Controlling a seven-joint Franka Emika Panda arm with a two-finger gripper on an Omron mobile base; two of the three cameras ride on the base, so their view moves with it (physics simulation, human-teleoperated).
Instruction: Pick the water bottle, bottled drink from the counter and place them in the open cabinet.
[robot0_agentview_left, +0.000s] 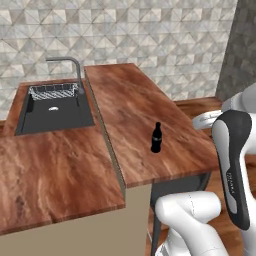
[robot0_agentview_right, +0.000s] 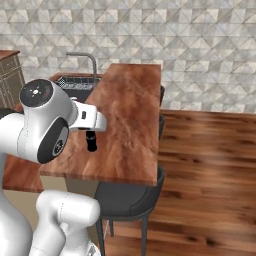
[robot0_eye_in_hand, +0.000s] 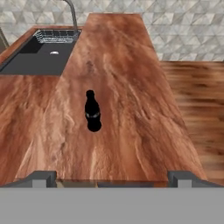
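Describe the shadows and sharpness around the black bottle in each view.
Left base view: the bottled drink is soft-edged, flatly lit, with almost no cast shadow on the counter. Right base view: the bottle's base shows below the arm, dark and slightly blurred. Hand view: a dark blob pools at its foot; wood grain smears, no glare.

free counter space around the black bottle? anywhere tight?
The counter is bare all around the bottled drink: a long strip from it to the far wall, wide margins to both long edges, and a patch between it and the open gripper. Tight only far left, at the sink with its faucet and wire rack.
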